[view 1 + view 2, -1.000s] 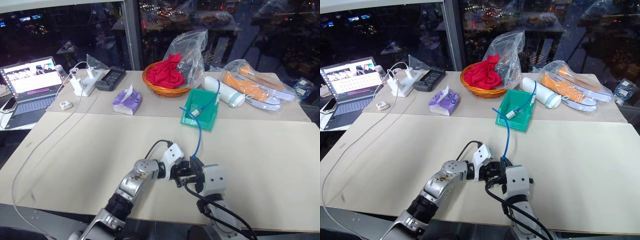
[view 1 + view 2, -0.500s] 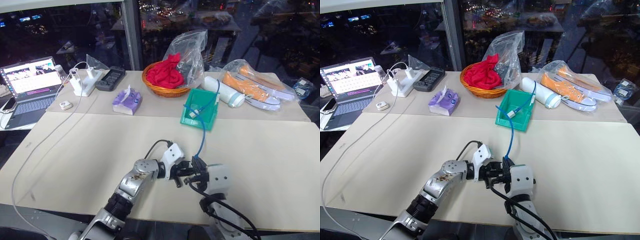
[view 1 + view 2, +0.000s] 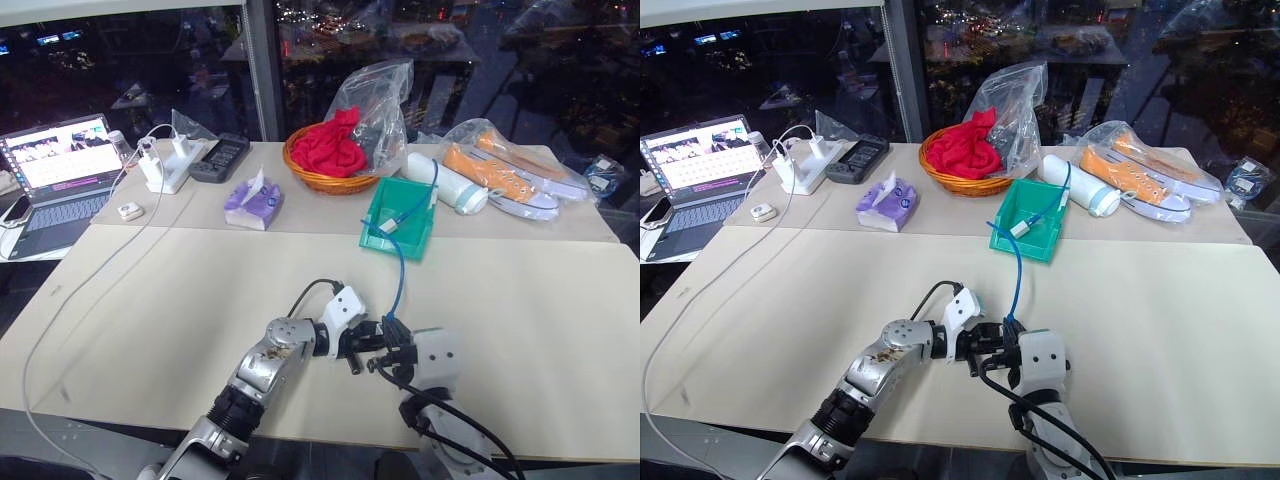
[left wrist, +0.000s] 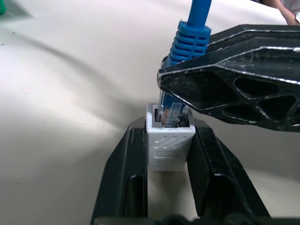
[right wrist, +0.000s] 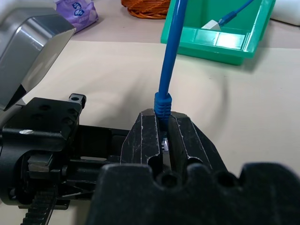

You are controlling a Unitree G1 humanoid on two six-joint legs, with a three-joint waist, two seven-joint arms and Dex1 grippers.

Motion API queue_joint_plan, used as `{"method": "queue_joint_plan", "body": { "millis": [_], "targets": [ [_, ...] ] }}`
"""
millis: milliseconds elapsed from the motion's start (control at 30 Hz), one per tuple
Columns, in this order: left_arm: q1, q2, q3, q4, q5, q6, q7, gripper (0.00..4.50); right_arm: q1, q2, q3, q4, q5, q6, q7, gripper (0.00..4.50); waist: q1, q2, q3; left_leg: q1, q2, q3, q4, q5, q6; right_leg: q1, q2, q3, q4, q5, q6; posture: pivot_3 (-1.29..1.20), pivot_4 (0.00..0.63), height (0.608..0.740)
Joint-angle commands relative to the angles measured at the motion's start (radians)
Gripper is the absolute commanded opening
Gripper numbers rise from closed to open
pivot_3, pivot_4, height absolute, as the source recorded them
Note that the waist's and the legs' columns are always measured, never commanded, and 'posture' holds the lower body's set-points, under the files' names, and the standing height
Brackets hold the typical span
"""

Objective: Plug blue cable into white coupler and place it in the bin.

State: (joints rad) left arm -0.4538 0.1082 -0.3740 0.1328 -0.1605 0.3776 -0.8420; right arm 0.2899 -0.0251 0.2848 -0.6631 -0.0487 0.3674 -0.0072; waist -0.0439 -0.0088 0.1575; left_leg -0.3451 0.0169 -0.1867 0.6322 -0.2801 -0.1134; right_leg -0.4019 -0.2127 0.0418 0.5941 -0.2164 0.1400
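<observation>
Left wrist view: left fingers still clamp the white coupler, right fingers still pinching the blue cable

bright overhead light, dark windows, sharp focus

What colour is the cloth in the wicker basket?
Red; the cloth shows best in the left eye view.

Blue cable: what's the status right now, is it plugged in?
Left gripper shut on coupler. Right gripper shut on cable plug, plug tip sitting in the coupler socket. Far end sticks up free in the air. Nothing in the way.
</observation>
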Motion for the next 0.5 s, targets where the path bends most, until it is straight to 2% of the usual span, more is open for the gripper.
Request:
{"method": "queue_joint_plan", "body": {
  "millis": [33,100,367,500],
  "targets": [
    [-0.004,-0.006,0.002,-0.028,-0.011,-0.008,0.0,0.67,0.002,0.014,0.039,0.008,0.007,0.021,0.007,0.0,0.0,0.0,0.0,0.0,0.0,0.0,0.0,0.0,0.0,0.0,0.0,0.0,0.0,0.0,0.0,0.0,0.15,0.74],
    [-0.005,-0.006,0.003,-0.027,-0.01,-0.008,0.001,0.67,0.005,0.024,0.035,0.009,0.018,0.03,0.008,0.0,0.0,0.0,0.0,0.0,0.0,0.0,0.0,0.0,0.0,0.0,0.0,0.0,0.0,0.0,0.0,0.0,0.15,0.74],
    [-0.003,-0.005,0.003,-0.032,-0.01,-0.007,0.005,0.67,0.001,0.055,-0.02,0.038,0.094,0.264,0.033,0.0,-0.002,-0.001,-0.002,0.002,0.0,0.0,0.0,0.0,0.001,0.001,0.0,0.0,0.0,0.0,0.0,0.0,0.15,0.74],
    [-0.001,-0.003,0.005,-0.036,-0.01,-0.006,0.008,0.67,-0.004,0.039,-0.024,0.025,0.113,0.347,0.049,0.0,-0.002,-0.001,-0.002,0.006,0.0,0.0,-0.001,-0.002,0.004,0.005,0.0,0.0,0.0,0.0,0.0,0.0,0.15,0.74]
  ]
}}
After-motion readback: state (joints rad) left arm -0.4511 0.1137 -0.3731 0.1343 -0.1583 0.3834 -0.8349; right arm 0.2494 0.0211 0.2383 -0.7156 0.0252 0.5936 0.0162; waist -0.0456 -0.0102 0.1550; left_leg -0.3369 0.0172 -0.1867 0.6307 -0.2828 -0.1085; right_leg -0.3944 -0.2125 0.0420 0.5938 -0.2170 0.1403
